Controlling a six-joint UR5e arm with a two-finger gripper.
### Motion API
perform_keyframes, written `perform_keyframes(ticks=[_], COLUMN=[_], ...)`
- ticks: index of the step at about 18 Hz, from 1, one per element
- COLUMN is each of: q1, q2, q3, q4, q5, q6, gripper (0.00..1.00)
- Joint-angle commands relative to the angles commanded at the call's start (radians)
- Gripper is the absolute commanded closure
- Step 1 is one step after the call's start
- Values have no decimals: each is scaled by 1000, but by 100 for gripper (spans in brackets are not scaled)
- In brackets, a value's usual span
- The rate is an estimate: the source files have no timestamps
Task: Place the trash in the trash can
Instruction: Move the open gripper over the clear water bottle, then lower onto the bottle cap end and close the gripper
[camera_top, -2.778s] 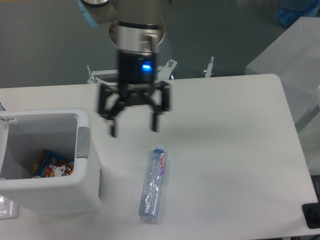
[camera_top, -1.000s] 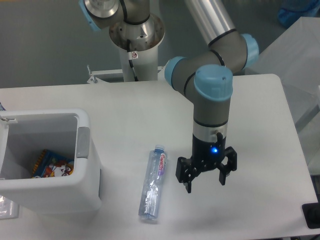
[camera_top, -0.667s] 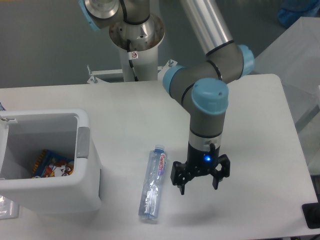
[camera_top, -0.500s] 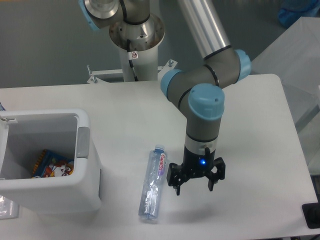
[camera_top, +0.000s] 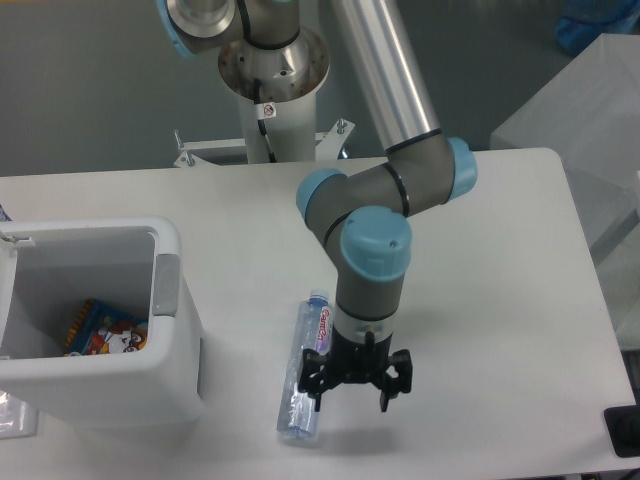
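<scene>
Fixed camera, the only view here: the pincer (camera_top: 353, 384) has swept toward image left across the counter (camera_top: 480, 250) over the last second and now hangs low with its fingers spread wide, gripping nothing. Its image-left finger sits right at the edge of the crushed clear bottle (camera_top: 306, 370), about level with the bottle's lower half; the other finger is out over bare counter. So the jaws are not yet straddling the bottle, they are just beside it, and whether that finger touches the plastic cannot be told.

The bottle lies flat, blue cap toward the back, exactly where it lay a few seconds ago. The white trash can (camera_top: 110, 385) stands at image left, near the bottle, with the blue snack packet (camera_top: 100, 330) already down inside. A sliver of something silvery shows at the lower left corner, too cropped to name.

Judgement: this is the approach for the bottle grasp, and a small further shift toward image left looks needed before closing.
</scene>
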Motion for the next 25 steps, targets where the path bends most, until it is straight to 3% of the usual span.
perform_keyframes(ticks=[8,25], q1=[-54,-87], q2=[-38,-52], q3=[3,-5], q4=[2,2], q5=[66,78], q6=[34,28], gripper=[0,0])
